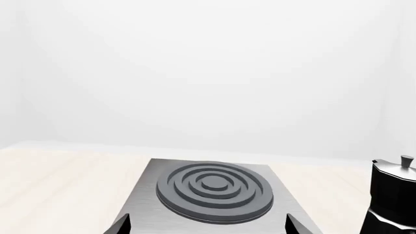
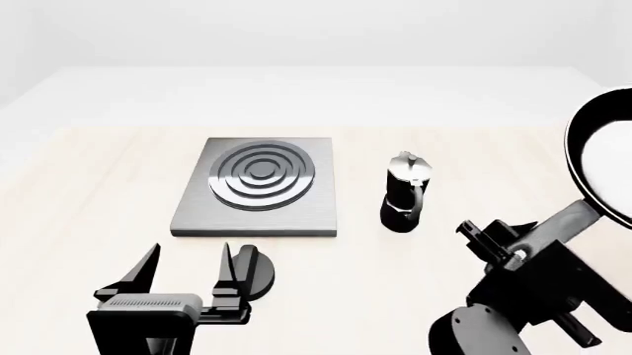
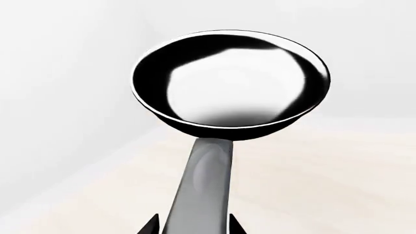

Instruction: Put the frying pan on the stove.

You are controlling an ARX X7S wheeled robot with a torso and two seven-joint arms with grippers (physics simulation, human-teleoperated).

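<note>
While right fingers (image 2: 513, 248) grip one frying pan (image 2: 599, 159), left fingers (image 2: 188, 277) wide; one stove (image 2: 259, 188), one moka pot (image 2: 406, 194).

Before you: one desk (image 2: 79, 192), pale wood-grain top, wide and flat, its far edge running straight across the head view. Behind it: plain white walls (image 1: 208, 73), unmarked, meeting at a soft corner (faintly shaded at one side in the right wrist view). Light: even, diffuse, casting only weak shadows.
</note>
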